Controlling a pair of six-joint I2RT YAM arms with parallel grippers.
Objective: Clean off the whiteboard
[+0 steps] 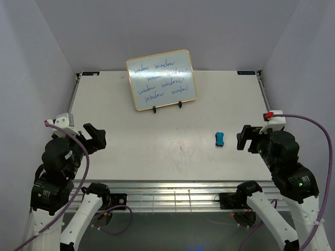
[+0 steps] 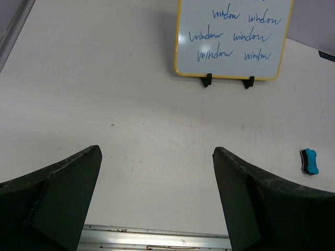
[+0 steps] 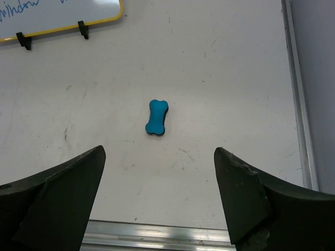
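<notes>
The whiteboard [image 1: 161, 79] stands tilted on two small black feet at the back middle of the table, covered with several lines of blue handwriting. It also shows in the left wrist view [image 2: 233, 36] and partly in the right wrist view [image 3: 57, 13]. A small blue bone-shaped eraser [image 1: 220, 139] lies flat on the table right of centre, seen in the right wrist view [image 3: 156, 117] and the left wrist view [image 2: 309, 161]. My left gripper [image 1: 95, 137] is open and empty at the near left. My right gripper [image 1: 244, 137] is open and empty, just right of the eraser.
The table [image 1: 167, 157] has a metal rail along its near edge [image 1: 172, 194] and rails at the left and right sides. Grey walls close in the back and both sides. Purple cables run along both arms.
</notes>
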